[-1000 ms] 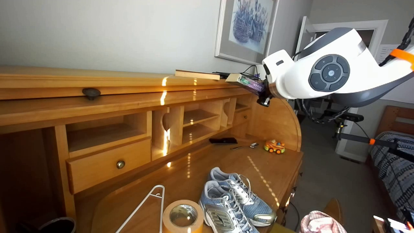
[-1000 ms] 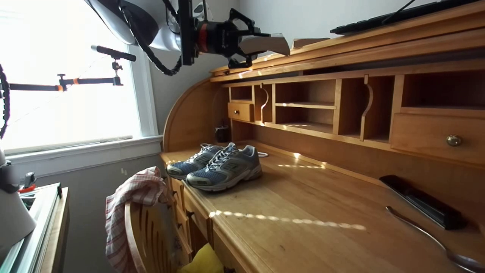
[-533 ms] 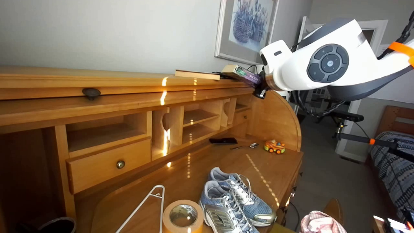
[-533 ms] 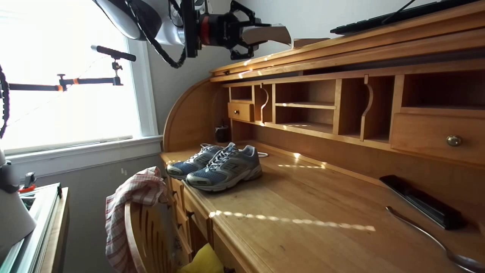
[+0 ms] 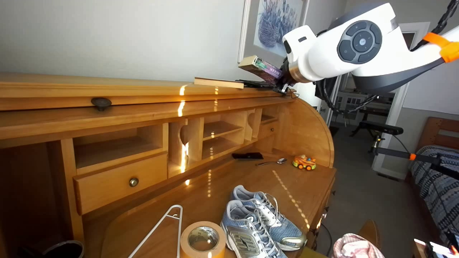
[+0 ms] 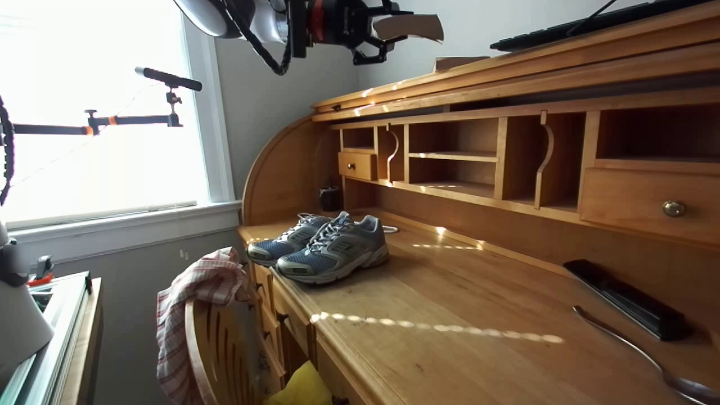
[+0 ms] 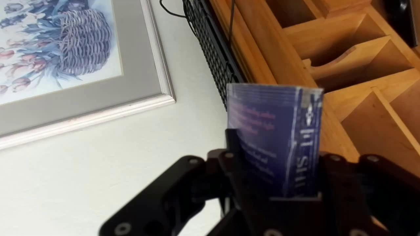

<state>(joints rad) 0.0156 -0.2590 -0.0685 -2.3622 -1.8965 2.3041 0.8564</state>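
Honey-brown wooden roll-top desk (image 5: 229, 175) fills most of an exterior view. Far left, in the desk's corner: dark round cup (image 5: 64, 249), cropped by the frame. Next, on the desktop: thin white triangular hanger (image 5: 179, 225), then a fat roll of tan tape (image 5: 184, 239). On the desk's top ledge: flat tan slab (image 5: 218, 83); book or board, can't tell. Long black object (image 5: 247, 156) lies at the back of the desktop. Pair of blue-and-silver running shoes (image 5: 260, 224) side by side on the desktop, toes toward the desk's front edge. Purple-blue paperback book (image 5: 263, 70) with cream page edges is in the air above the desk's top ledge, near the thin black keyboard (image 6: 596, 25) on that ledge. Black two-finger gripper (image 7: 278, 146) is clamped on the book, a finger either side, its far end sticking out past the fingertips. Metal spoon (image 5: 282, 161) at the back of the desktop, then small orange-and-green toy car (image 5: 304, 163) near the desk's right end panel. White robot arm (image 5: 322, 57) reaches in over the desk's right end. Red-and-white checked cloth (image 5: 355, 247) sits off the desk's front edge; blue patterned bedspread (image 5: 437, 179) well apart, beyond the desk's right end.
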